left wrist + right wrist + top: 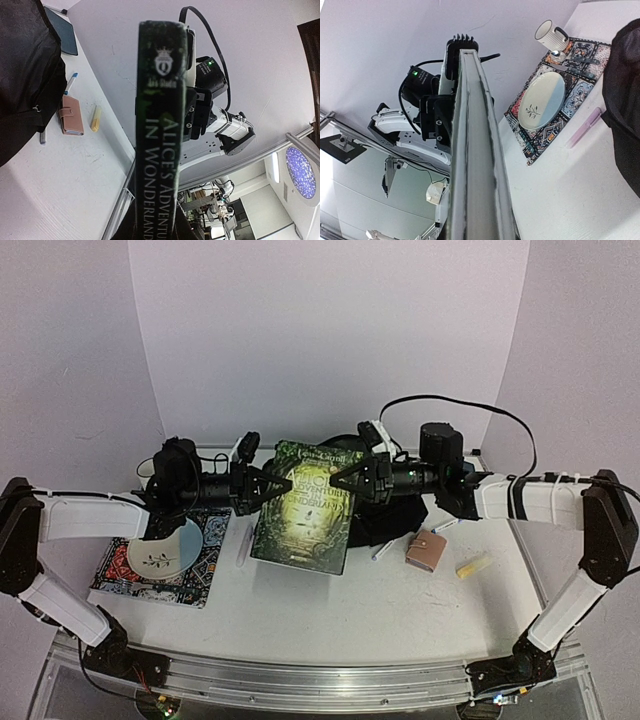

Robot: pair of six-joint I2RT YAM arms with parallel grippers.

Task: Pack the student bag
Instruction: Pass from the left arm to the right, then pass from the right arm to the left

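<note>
Aloft, left gripper [268, 486] and right gripper [338, 476] clamp the book [300, 525] — student bag [388, 525] beneath.

Left arm [90, 518] and right arm [530, 498] raised, reaching inward, left fingers [262, 480] and right fingers [345, 473] clamped on one book [305, 515].

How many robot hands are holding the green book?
2. The left gripper holds the book by its spine edge; the right gripper holds the opposite page edge. No other arms show.
</note>
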